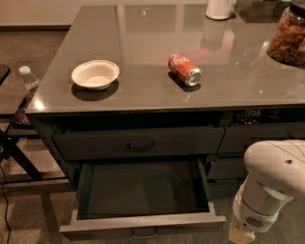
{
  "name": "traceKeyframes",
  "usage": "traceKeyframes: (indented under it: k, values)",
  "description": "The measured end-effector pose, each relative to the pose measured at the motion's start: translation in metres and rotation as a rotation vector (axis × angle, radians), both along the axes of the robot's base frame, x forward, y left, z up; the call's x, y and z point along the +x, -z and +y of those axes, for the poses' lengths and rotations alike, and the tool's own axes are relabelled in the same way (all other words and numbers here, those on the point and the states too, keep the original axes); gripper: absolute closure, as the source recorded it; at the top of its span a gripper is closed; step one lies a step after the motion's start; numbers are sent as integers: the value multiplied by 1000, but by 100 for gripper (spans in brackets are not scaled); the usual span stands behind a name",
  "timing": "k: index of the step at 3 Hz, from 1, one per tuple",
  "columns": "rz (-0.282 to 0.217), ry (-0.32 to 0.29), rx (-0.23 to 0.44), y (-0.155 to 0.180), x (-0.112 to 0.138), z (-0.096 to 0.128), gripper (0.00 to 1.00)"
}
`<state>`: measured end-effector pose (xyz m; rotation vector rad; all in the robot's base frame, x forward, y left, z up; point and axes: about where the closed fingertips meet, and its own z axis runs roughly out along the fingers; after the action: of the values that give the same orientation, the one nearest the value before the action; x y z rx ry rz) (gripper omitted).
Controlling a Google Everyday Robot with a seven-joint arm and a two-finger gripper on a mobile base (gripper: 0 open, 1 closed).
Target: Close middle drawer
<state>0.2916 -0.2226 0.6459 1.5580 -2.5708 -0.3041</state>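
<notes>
as the middle drawer (143, 224) sits open, hand (241, 235) low, right of it

office kitchenette: counter (143, 93), soda can (184, 70), snack jar (288, 35); end effector (242, 234) bottom right.

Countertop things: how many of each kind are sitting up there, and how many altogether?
White bowl: 1
Red soda can: 1
Jar: 1
White container: 1
Total: 4
The gripper hangs low at right, beside the open middle drawer.
</notes>
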Motion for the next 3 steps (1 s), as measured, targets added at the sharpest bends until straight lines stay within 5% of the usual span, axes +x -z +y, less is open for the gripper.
traceKeyframes:
  k: [2, 3]
  values:
    - [32, 9, 15, 36, -2, 8, 100]
    - [88, 80, 58, 124, 19, 24, 100]
